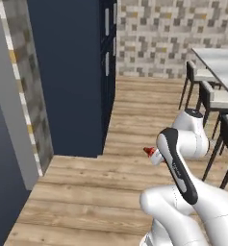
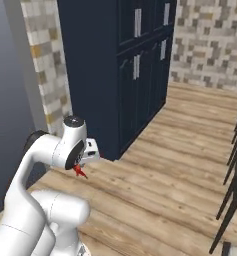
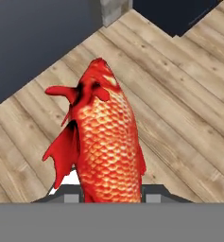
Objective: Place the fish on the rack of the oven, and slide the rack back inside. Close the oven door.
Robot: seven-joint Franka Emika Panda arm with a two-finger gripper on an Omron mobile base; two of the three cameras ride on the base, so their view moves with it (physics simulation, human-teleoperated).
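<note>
While the end effector (image 3: 111,196) is closed on the fish (image 3: 106,142), carried above the wooden floor (image 3: 179,123), the base should approach the oven slowly, keeping the grip firm.

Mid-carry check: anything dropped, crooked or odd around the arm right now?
Nothing spilled or damaged. The fish sits in the gripper, sticking out past the fingers above bare wood floor. Dark cabinets ahead are shut.
</note>
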